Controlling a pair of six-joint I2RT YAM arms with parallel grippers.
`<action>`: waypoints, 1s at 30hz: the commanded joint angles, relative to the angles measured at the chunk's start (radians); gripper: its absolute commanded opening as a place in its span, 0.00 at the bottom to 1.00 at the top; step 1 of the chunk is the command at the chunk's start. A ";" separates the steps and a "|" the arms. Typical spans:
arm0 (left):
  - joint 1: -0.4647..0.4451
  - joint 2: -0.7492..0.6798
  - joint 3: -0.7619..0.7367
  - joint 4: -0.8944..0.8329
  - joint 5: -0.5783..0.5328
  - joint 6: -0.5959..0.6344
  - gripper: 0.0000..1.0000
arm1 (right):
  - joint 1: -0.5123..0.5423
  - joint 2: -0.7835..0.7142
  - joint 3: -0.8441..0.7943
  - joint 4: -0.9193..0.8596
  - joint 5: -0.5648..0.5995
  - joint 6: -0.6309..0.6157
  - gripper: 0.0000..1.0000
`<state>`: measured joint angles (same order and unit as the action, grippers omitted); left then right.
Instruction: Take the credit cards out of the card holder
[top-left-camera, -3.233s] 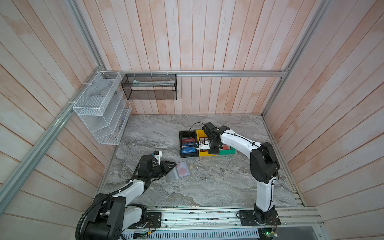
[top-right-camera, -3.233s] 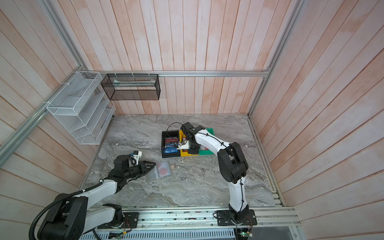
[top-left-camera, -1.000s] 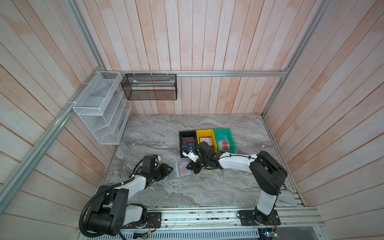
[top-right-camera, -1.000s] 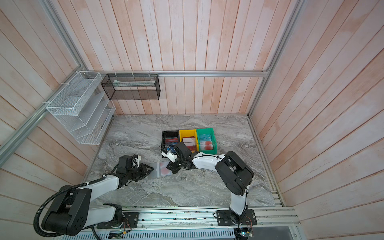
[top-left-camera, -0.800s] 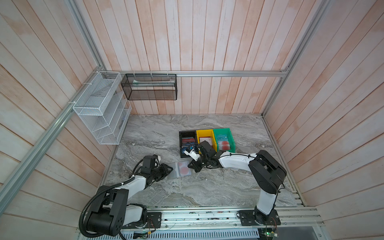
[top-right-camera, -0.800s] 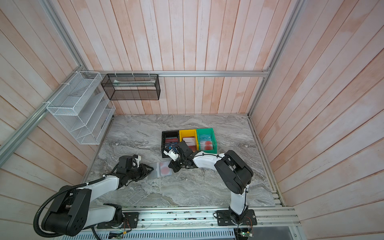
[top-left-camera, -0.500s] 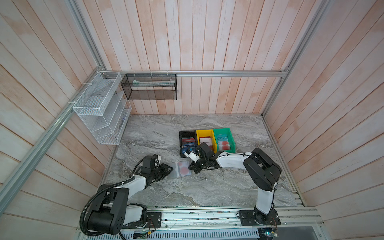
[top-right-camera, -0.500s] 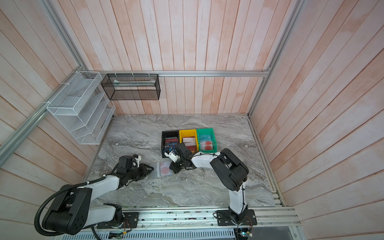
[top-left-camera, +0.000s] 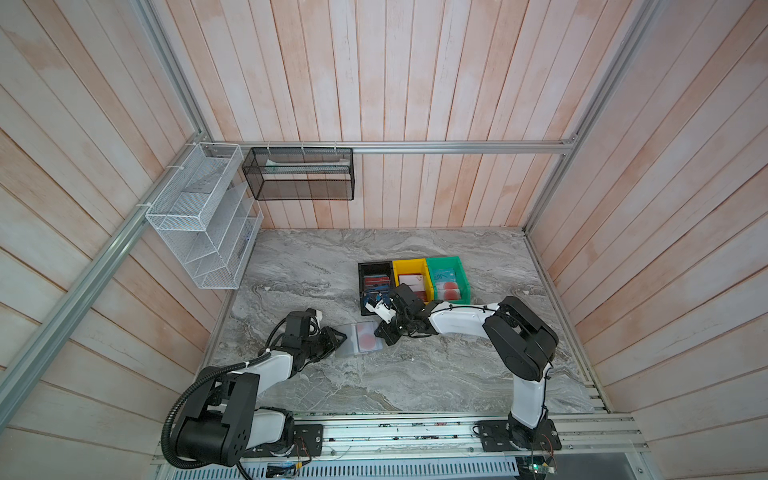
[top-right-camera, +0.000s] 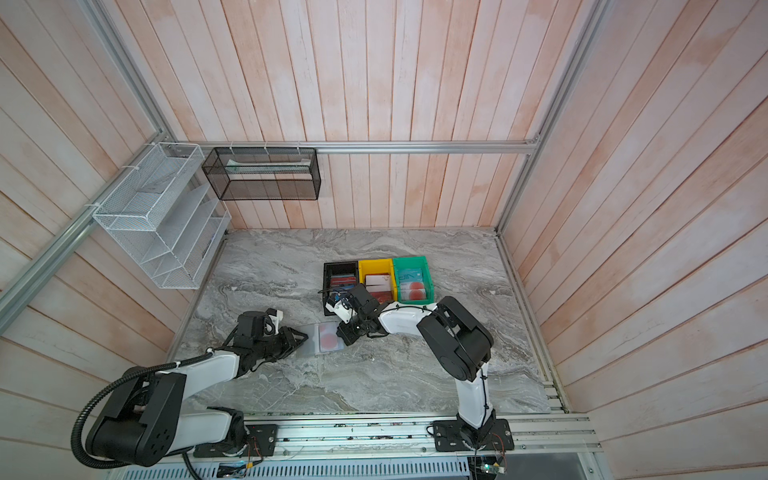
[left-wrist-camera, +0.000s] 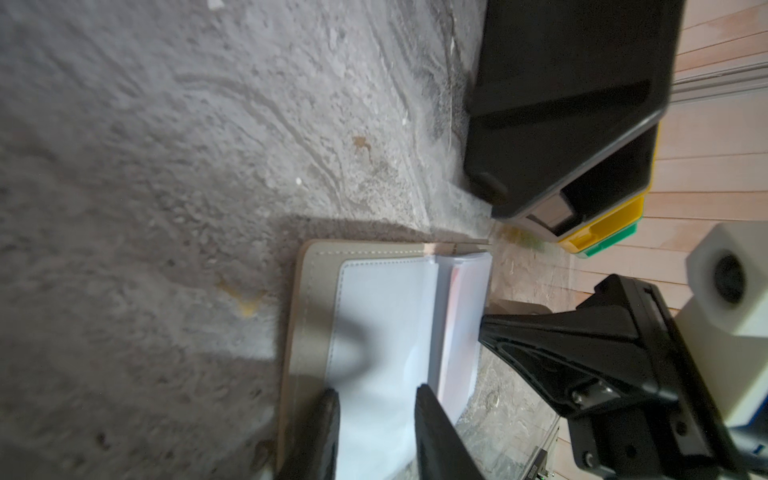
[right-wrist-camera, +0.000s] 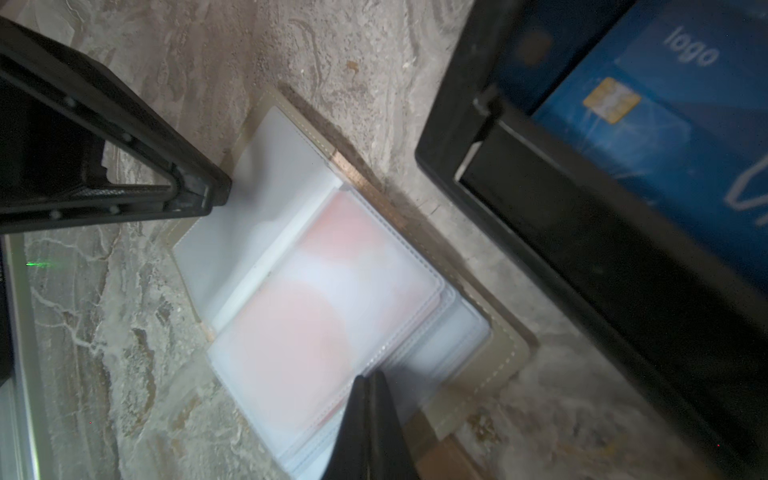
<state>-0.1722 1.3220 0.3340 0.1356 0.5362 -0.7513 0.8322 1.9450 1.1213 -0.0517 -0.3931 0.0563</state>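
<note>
Two robot arms reach low over a grey marble table (top-left-camera: 415, 374) and meet from either side at a card holder (top-left-camera: 353, 347). It lies open like a book, flat on the table near the middle. The left gripper (top-left-camera: 337, 337) has its two fingers (left-wrist-camera: 320, 436) spread partway. In the left wrist view their tips rest on the holder's left page, a whitish translucent sleeve. The right gripper (top-left-camera: 381, 333) has its fingers pressed together. In the right wrist view their joined tip touches the outer edge of the right-hand sleeve; whether it pinches anything there cannot be told. Inside that sleeve sits a pale card (top-left-camera: 367, 340) with a red circle, blurred through the plastic. Just behind the holder, a black bin (top-left-camera: 360, 282), a yellow bin (top-left-camera: 409, 262) and a green bin (top-left-camera: 446, 260) stand touching in a row. A blue card (right-wrist-camera: 648, 137) with white lettering lies in the black bin, and more cards lie in the other two.
</note>
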 joint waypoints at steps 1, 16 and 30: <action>-0.003 0.037 -0.042 -0.059 -0.048 0.018 0.35 | 0.016 0.033 0.006 -0.043 0.004 -0.001 0.00; -0.004 0.073 -0.051 -0.030 -0.041 0.019 0.35 | 0.020 0.043 0.037 -0.033 -0.064 -0.007 0.00; -0.001 -0.003 0.008 -0.165 -0.034 0.051 0.35 | 0.022 0.031 0.032 -0.032 -0.064 -0.004 0.00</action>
<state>-0.1711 1.3476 0.3393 0.1688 0.5560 -0.7319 0.8467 1.9644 1.1435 -0.0578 -0.4473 0.0532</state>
